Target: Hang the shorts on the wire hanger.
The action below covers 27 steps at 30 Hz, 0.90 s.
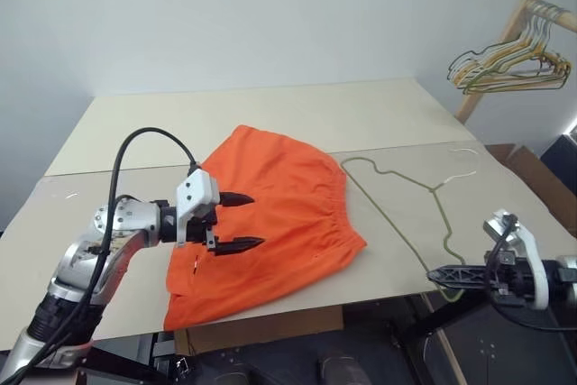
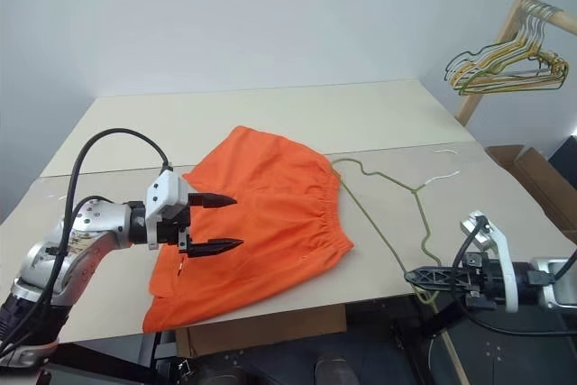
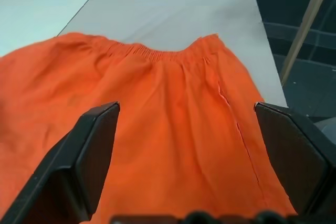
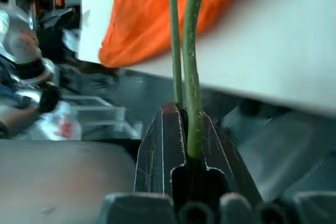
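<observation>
One shorts (image 1: 270,214), one hanger (image 1: 410,200), a bunch of spare hangers (image 1: 509,60) far back-right. My L claw (image 1: 236,221) is spread wide over the shorts, nothing in it. R claw (image 2: 416,275) is off the table (image 1: 270,114) edge, clamped on the hanger's corner; R wrist cam shows two wires pinched between the fingers (image 4: 160,150). Bare tabletop beyond the shorts.
</observation>
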Each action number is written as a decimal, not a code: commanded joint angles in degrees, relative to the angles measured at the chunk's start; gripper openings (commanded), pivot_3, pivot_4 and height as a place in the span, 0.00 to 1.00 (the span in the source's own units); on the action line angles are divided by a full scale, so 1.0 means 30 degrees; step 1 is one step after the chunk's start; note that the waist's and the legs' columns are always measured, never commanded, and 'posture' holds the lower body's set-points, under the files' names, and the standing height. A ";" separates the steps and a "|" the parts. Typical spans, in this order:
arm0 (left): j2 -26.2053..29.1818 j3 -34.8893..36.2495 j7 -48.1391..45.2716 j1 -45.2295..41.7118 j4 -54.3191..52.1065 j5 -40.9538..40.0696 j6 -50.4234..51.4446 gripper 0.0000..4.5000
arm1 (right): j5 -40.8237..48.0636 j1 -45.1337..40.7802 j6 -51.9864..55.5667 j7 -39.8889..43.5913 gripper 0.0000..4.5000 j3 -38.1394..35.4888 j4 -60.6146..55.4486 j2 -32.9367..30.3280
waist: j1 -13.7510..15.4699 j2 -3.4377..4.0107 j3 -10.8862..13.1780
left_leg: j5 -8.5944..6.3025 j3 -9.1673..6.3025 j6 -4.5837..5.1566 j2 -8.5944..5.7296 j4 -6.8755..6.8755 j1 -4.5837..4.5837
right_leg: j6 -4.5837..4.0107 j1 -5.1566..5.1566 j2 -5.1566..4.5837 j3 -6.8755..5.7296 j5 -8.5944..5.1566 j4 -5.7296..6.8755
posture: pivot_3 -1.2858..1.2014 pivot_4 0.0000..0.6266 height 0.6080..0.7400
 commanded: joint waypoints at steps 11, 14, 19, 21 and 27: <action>0.0295 0.0002 0.0084 0.0163 -0.0995 0.0575 -0.0047 0.99 | -0.2771 -0.3106 -0.0255 -0.0298 0.00 0.3643 0.3179 0.0990 | -0.0039 0.0002 0.0001 | -0.0007 -0.0020 0.0010 0.0004 0.0007 -0.0024 | 0.0011 -0.0012 -0.0006 0.0006 -0.0003 -0.0008 | 0.46 0.00 1.00; 0.0377 0.0278 0.0257 0.0075 -0.0679 0.0688 0.0059 0.99 | -0.2852 -0.3512 -0.0012 -0.0409 0.00 0.3583 0.3320 0.1404 | 0.0090 0.0002 0.0001 | -0.0009 -0.0055 0.0011 -0.0008 0.0010 -0.0028 | 0.0020 -0.0012 -0.0019 0.0009 -0.0001 -0.0009 | 0.46 0.00 1.00; 0.0305 0.0254 0.0393 -0.0101 -0.0647 0.0824 0.0151 0.99 | -0.2602 -0.3363 -0.0199 0.0028 0.00 0.3209 0.2781 0.1568 | 0.0245 0.0002 0.0001 | -0.0008 -0.0120 0.0012 -0.0018 0.0021 -0.0030 | 0.0039 -0.0008 -0.0022 0.0011 0.0006 -0.0011 | 0.46 0.00 1.00; 0.0125 0.0048 0.0550 -0.0134 -0.0642 0.1029 0.0119 0.99 | -0.2299 -0.3035 -0.0179 0.0380 0.00 0.3243 0.2168 0.1503 | 0.0236 0.0002 0.0001 | -0.0009 -0.0124 0.0011 -0.0020 0.0021 -0.0035 | 0.0041 -0.0009 -0.0026 0.0011 0.0005 -0.0015 | 0.46 0.00 1.00; 0.0000 -0.0155 0.0484 -0.0112 -0.0759 0.1178 0.0253 0.99 | -0.1774 -0.2552 -0.0531 0.1662 0.00 0.3581 0.0884 0.1250 | 0.0206 0.0002 0.0000 | -0.0009 -0.0135 0.0012 -0.0016 0.0021 -0.0028 | 0.0040 -0.0008 -0.0018 0.0011 0.0005 -0.0008 | 0.46 0.00 1.00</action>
